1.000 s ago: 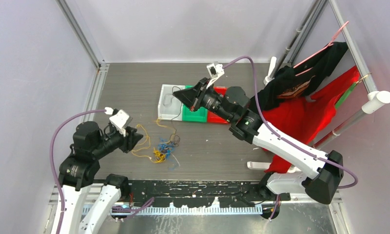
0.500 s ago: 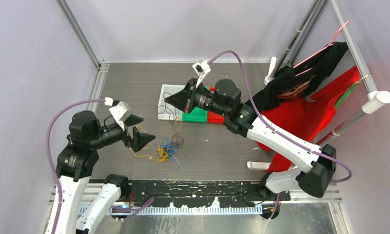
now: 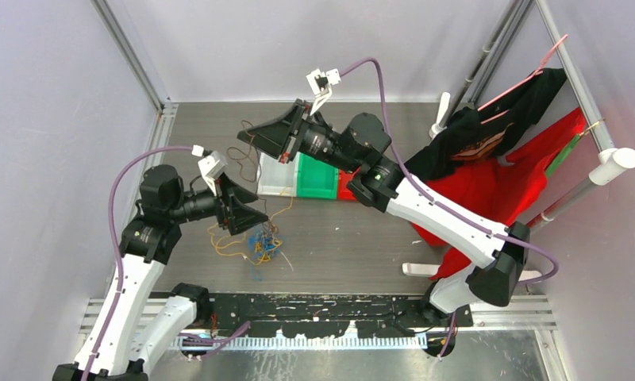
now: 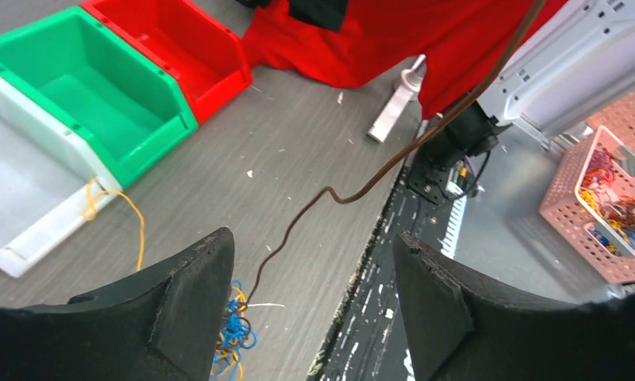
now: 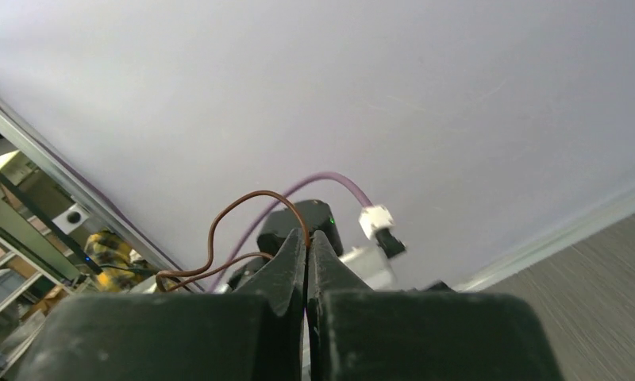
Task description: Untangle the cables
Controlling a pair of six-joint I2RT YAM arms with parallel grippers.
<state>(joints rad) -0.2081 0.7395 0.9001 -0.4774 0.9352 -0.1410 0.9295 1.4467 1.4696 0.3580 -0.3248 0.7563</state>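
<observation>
Because the brown cable (image 4: 394, 163) looks light and limp, we hold its end pinched in the shut right end effector (image 5: 306, 238) and would grip lower, inside the wide-open left end effector (image 4: 313, 242), just above the tangle of cables (image 3: 263, 242).

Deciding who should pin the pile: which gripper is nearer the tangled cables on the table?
Left. The left gripper hangs open just beside the tangled cables, almost over them. The right gripper is farther back, raised, shut on a brown cable.
</observation>
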